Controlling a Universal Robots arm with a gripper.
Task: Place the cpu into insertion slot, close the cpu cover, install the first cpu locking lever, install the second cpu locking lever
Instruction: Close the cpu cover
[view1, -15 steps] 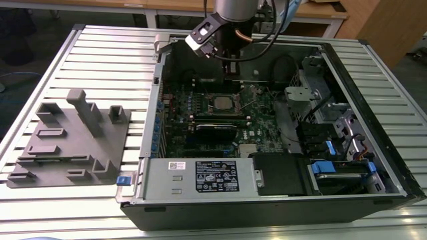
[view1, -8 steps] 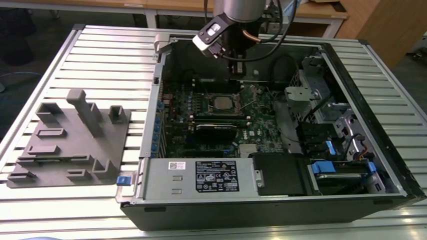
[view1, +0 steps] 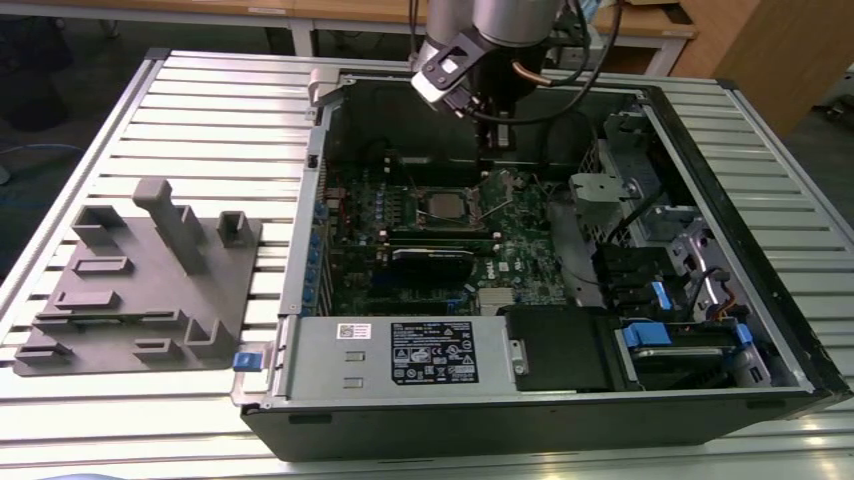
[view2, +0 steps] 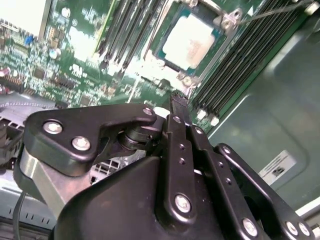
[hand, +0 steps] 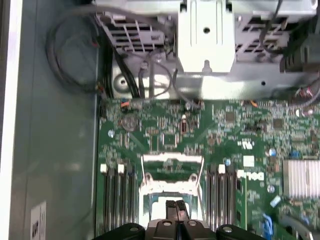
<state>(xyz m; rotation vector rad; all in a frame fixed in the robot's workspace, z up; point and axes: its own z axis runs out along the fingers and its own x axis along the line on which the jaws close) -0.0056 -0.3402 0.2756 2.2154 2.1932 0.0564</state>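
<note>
Cpu (view2: 192, 40) lies flat in the insertion slot (view2: 186, 79), dull silver face up, at the centre of the exterior view on the green circuit board (view1: 514, 245). In the first wrist view the cpu cover (hand: 172, 158) appears tipped back from the socket. The gripper (view2: 178, 102) hangs just beside the slot's corner, its jaws pressed together with nothing visible between them. In the exterior view it reaches down from the upper centre into the open computer case (view1: 534, 435).

cpu (hand: 156, 212) half-hidden (behind end effector (hand: 176, 206))
</note>
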